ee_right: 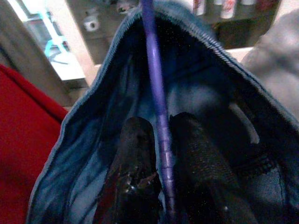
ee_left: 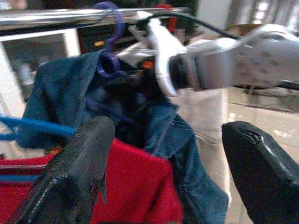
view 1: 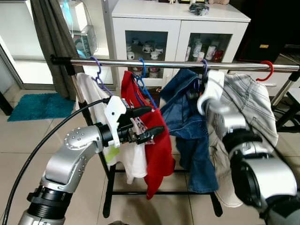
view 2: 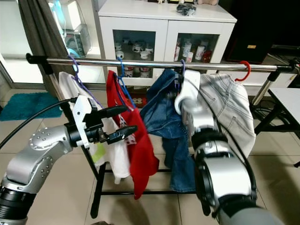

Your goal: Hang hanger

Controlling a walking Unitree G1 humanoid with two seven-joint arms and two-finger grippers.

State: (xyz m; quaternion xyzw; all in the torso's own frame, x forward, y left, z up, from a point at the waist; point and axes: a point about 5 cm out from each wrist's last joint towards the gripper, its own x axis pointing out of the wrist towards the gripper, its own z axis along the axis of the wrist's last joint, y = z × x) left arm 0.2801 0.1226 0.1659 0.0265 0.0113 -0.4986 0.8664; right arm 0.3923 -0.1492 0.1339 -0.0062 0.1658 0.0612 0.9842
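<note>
Rail: a chrome clothes rail (view 1: 164, 64) crosses the upper half of the left eye view; a white garment (view 1: 91, 93), a red garment (view 1: 157, 140), a denim garment (view 1: 187, 117) and a pale grey garment (view 1: 248, 101) hang from it, left to right.
Cabinet: a white glass-fronted cabinet (view 1: 180, 21) stands behind the rail at top centre, cups on its shelves.
Right arm: rises from the lower right of the frame to the centre, its wrist up at the denim collar under the rail.
Left arm: comes in from the lower left; the left gripper (view 1: 147, 124) hovers in front of the red garment at mid-frame, its fingers spread wide and holding nothing.
Hanger: the purple hanger (ee_right: 156, 93) carries the denim garment; its hook (ee_left: 110, 35) sits at the rail in the upper left of the left wrist view, apparently already over the bar, though blur leaves that unsure.
Right gripper: the right gripper (ee_right: 161, 158), low in the right wrist view, has both fingers pinched onto the purple hanger's stem inside the denim collar.
Step in hand: probably seating the hook on the rail.
Next move: calls for checking the hook bears the weight, then parting the fingers and drawing the wrist down and back without dragging denim.
Hard to tell: the right fingertips hide behind the wrist in the head views; the rail's right end is cut off; a red hook (view 1: 267, 70) hangs at upper right, purpose unclear.
</note>
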